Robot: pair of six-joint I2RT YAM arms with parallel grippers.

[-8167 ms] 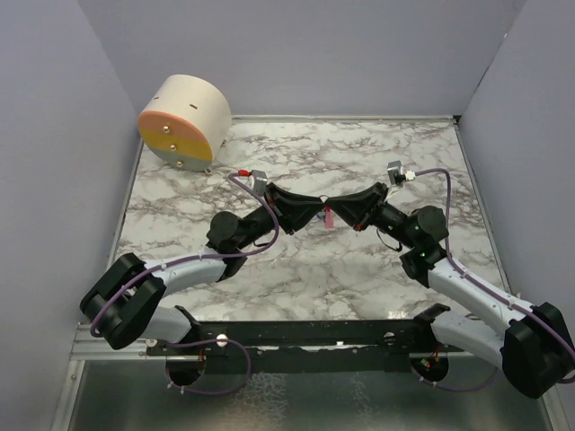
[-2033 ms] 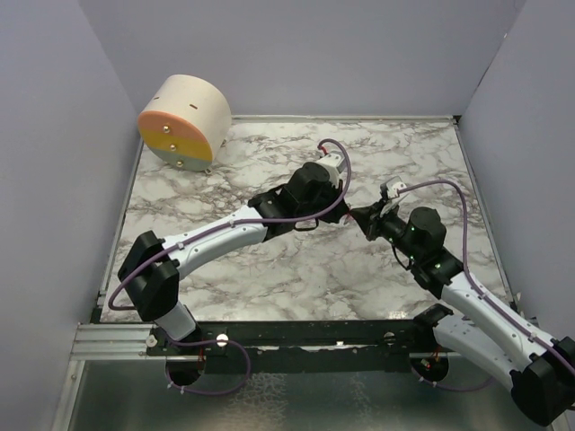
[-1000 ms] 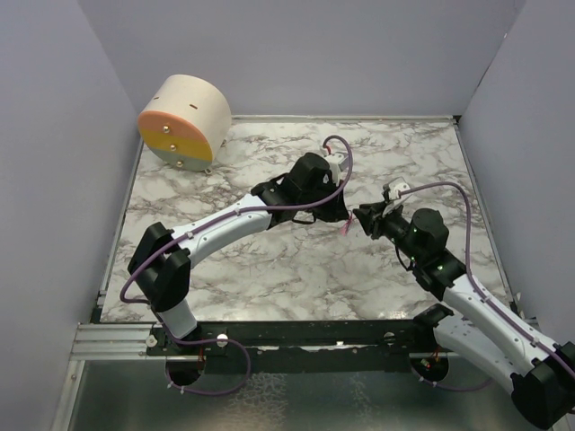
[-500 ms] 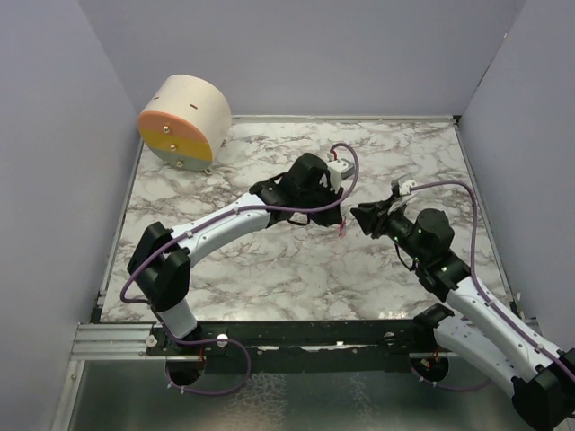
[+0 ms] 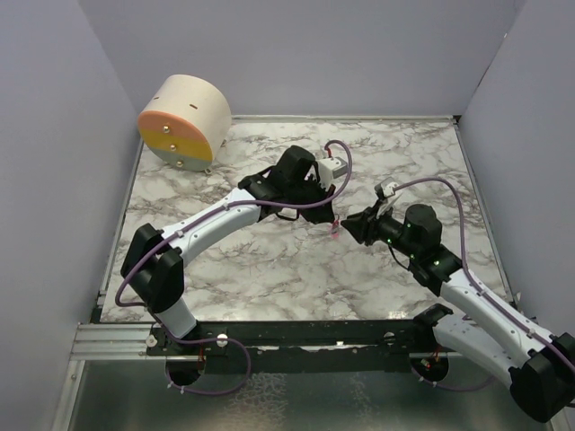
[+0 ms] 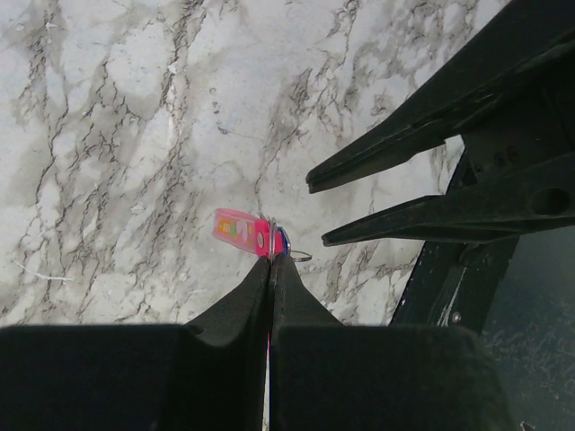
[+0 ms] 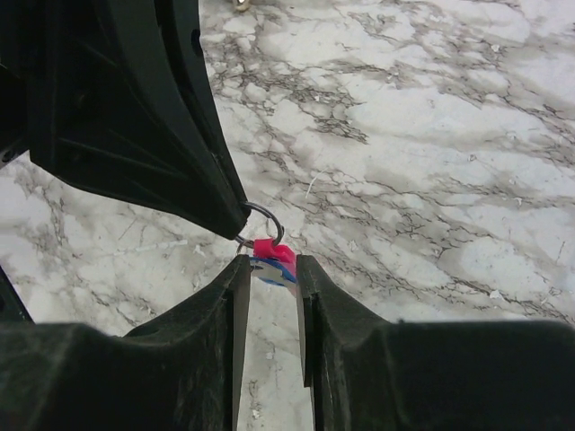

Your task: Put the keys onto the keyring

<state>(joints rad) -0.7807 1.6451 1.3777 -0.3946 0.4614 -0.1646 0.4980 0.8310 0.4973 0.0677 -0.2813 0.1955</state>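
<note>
Near the middle of the surface (image 5: 269, 269), a little toward its right edge, the left gripper (image 6: 271, 262) is clamped fully shut. Its tips meet where the pink key (image 6: 239, 231) joins the keyring (image 6: 286, 244). The pinch seems to be on the thin ring, though I cannot be sure. The right gripper (image 6: 316, 214) faces it, partly open and gripping nothing that I can see.

The risk, as I judge it, lies in that tiny pinch. A sideways nudge from the right gripper could twist the ring out of the left tips and drop everything. If it closes on the blue tag, it could pull against the left hold.

The left wrist view shows the key reaching out leftward and the right gripper's tips just beside the tag. The right wrist view hides most of the key, but shows the ring's loop against the left tip and the tag framed by its own fingers. The top view gives only a pink speck.
</note>
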